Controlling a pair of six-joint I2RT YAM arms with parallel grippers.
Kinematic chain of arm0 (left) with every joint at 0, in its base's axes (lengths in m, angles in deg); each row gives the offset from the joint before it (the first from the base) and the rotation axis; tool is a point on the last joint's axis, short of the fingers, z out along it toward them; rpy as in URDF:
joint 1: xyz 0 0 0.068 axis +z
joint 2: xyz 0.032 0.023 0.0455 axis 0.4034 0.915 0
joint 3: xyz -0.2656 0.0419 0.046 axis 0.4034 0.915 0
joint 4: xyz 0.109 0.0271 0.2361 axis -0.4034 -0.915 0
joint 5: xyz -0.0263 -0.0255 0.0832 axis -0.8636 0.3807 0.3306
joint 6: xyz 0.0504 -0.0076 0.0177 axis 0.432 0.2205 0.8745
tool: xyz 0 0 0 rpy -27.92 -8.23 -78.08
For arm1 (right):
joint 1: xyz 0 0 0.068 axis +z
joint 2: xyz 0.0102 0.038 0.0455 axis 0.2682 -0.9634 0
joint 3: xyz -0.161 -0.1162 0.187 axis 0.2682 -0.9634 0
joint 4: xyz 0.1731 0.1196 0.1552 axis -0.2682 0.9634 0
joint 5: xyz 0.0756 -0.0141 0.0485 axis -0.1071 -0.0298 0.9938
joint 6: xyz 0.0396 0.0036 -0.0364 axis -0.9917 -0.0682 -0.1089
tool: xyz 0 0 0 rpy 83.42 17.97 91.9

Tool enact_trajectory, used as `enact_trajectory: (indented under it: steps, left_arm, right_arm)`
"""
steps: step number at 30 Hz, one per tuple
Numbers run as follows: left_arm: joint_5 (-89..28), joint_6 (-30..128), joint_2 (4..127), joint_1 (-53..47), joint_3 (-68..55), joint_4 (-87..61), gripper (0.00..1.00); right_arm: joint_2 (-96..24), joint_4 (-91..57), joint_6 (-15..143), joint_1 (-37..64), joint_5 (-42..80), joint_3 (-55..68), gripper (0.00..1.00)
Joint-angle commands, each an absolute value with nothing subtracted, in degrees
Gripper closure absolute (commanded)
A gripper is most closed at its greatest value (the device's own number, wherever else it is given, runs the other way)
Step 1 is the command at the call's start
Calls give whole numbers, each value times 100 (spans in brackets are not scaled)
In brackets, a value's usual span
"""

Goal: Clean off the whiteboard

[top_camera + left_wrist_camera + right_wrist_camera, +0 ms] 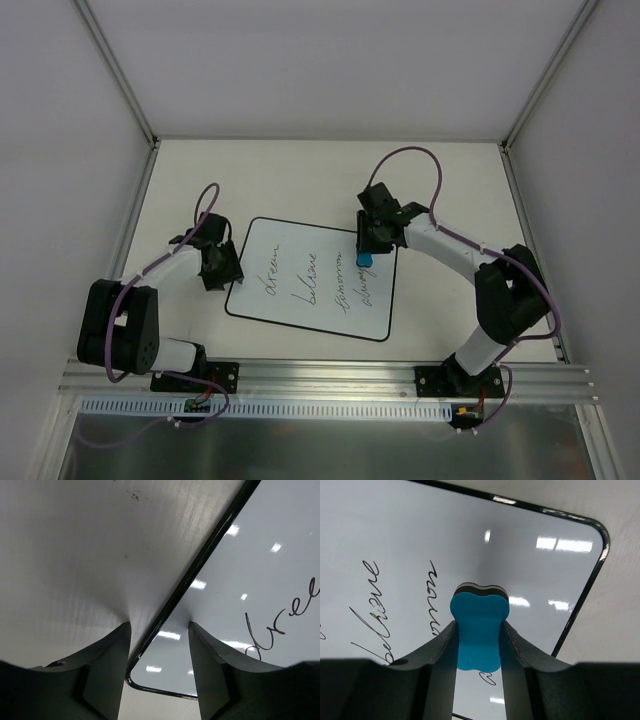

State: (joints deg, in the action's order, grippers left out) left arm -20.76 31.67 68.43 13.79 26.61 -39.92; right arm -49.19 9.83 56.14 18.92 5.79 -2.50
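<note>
while the whiteboard (pixel 283 243) reads "believe", right jaws pinch eraser (pixel 479 630)

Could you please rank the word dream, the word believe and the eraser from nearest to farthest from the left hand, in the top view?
1. The word dream, just right of the left hand.
2. The word believe, mid-board.
3. The eraser, in the right hand, right side of the whiteboard.

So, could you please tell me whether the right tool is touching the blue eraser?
Touching. The right wrist view shows the blue eraser clamped in the right tool, with both of its sides pressed flush against the tool and no gap.
</note>
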Motion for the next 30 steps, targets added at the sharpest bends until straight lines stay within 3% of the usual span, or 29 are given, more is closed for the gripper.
enact_trajectory:
  steps: [1, 14, 23, 30]
  left_arm:
    - [-2191, 3035, 7064, 1421, 2648, -4081, 51]
    - [-2331, 2156, 7117, 156, 2622, -4055, 73]
    - [-2287, 1883, 7301, -415, 2604, -3801, 100]
    - [-2420, 1865, 7451, -504, 2701, -3492, 100]
  right_arm:
    - [-5025, 994, 5587, 2039, 504, -165, 95]
    - [-5201, 994, 5702, 2373, 364, -262, 98]
    - [-5552, 1011, 5842, 2689, 373, 63, 100]
    - [-6369, 1257, 5825, 3120, 171, 722, 100]
